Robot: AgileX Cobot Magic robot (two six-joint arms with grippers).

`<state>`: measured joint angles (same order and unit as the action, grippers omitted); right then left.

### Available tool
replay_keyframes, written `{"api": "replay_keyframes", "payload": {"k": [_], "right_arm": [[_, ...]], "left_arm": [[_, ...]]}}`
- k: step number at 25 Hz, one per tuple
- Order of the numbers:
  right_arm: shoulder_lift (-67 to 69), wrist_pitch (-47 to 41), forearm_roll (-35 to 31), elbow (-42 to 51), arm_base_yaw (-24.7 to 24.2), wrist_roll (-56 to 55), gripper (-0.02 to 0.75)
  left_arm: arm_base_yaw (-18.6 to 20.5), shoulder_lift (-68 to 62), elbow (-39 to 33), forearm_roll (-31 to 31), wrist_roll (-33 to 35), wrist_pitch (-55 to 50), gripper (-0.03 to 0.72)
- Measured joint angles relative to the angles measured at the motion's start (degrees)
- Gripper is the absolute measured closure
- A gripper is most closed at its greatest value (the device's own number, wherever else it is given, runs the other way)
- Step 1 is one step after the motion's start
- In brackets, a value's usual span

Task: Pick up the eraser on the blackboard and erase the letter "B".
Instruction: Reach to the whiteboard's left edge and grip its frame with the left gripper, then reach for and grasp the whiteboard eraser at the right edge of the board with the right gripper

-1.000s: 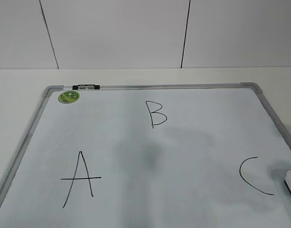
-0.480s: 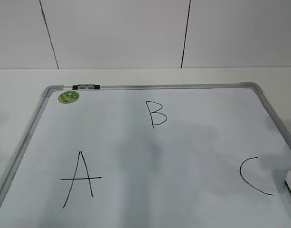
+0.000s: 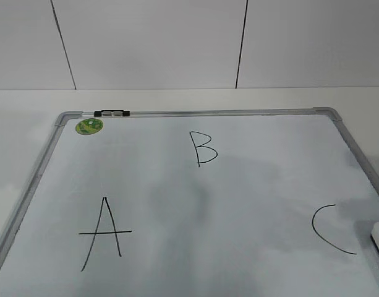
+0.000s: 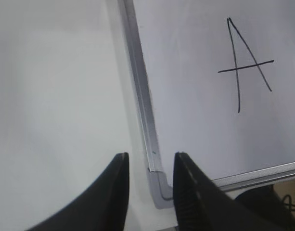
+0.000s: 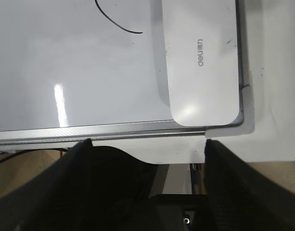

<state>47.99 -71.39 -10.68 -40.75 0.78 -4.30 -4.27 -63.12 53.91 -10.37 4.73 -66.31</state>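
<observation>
Sitting untouched at the blackboard's [image 3: 251, 204] right edge near its front corner, the eraser [image 5: 202, 57] now has the right gripper [image 5: 147, 144] above it, fingers spread wide, shadows deepening around it, left gripper [image 4: 151, 163] fingers released, "B" [image 3: 202, 148] intact.

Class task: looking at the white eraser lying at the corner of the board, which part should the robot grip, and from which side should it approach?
Probably grip the eraser across its two long sides, coming straight down from above. It lies flat on the blackboard, so only the top is open to approach, and its narrow width would likely suit the right gripper, whose jaws stand wide open. The board's frame hugs one long side, leaving little room there.
</observation>
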Motion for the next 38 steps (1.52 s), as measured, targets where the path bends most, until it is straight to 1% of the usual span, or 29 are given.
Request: {"api": "replay_keyframes", "payload": {"k": [8,12,21,36,38], "right_arm": [[0.00,0.00,0.11,0.00,0.00,0.11,0.155],[0.00,0.00,0.20,0.00,0.00,0.11,0.155],[0.00,0.00,0.20,0.00,0.00,0.11,0.155],[0.00,0.00,0.54,0.00,0.00,0.19,0.155],[0.00,0.00,0.62,0.00,0.00,0.19,0.155]], "left_arm": [[0.00,-21.14,12.49,-0.52,0.00,0.42,0.461],[0.00,-28.78,16.16,0.08,-0.03,1.98,0.461],[0.00,-41.26,19.08,0.76,0.44,6.75,0.462],[0.00,-48.72,19.21,0.52,2.22,10.74,0.464],[-0.49,-49.28,19.21,0.40,2.46,10.95,0.464]]}}
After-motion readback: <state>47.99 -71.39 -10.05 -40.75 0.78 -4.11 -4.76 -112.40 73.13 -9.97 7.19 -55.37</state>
